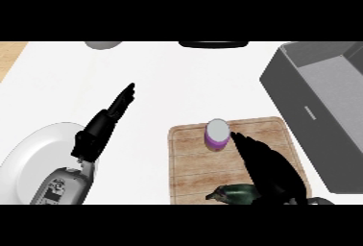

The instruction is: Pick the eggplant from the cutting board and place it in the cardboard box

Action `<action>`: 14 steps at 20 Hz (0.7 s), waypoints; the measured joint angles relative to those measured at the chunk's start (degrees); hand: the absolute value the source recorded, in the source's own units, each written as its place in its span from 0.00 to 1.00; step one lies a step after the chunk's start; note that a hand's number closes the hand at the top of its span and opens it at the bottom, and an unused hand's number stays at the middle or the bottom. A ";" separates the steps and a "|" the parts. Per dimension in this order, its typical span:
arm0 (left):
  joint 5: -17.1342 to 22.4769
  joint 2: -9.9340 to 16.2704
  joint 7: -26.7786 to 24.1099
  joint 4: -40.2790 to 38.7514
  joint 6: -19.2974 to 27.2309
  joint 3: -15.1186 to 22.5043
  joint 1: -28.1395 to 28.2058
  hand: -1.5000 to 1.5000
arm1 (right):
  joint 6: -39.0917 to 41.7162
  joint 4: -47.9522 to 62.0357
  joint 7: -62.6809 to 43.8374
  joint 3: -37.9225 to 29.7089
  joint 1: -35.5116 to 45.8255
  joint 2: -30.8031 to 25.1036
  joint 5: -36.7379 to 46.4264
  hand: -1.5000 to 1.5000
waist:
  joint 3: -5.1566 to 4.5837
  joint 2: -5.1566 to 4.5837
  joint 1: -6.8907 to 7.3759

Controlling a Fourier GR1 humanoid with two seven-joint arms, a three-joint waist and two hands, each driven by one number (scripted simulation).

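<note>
The right robot hand (266, 163) comes in from the lower right and lies over the cutting board (191, 163), its black fingers stretched out straight and pointing up and to the left, holding nothing. Its fingertips end just beside a small purple jar with a white lid (217, 134), which stands upright near the board's upper edge. The left robot hand (106, 125) rises from a grey forearm at the lower left, fingers also straight and close together, pointing up and to the right over the bare white desk (177, 81); it too holds nothing.

The eggplant (237, 193), dark green to black in look, lies at the lower edge of the cutting board, touching or just under the heel of the right robot hand, which covers its right part. Whether the palm rests on it cannot be told.

The box (312, 115), grey and open at the top, sits on the desk to the right of the board, its near wall just beside the board's right edge. A white plate (35, 153) lies at the lower left, partly under the left forearm. At the top edge show a grey round thing (103, 45) and a dark flat thing (212, 44), both cut off by the view.
</note>
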State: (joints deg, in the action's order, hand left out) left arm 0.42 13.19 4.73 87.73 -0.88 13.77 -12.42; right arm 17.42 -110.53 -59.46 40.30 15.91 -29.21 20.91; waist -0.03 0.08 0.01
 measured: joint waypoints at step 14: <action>-2.02 -2.38 -0.59 -1.43 -1.82 -1.66 -0.05 0.50 | 3.93 5.17 2.67 -1.06 -3.60 4.84 4.76 0.00 | -0.09 0.19 -0.10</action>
State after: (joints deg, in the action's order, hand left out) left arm -1.60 10.81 4.15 86.30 -2.70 12.11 -12.48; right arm 21.34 -105.36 -56.79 39.24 12.32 -24.37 25.67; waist -0.12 0.27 -0.08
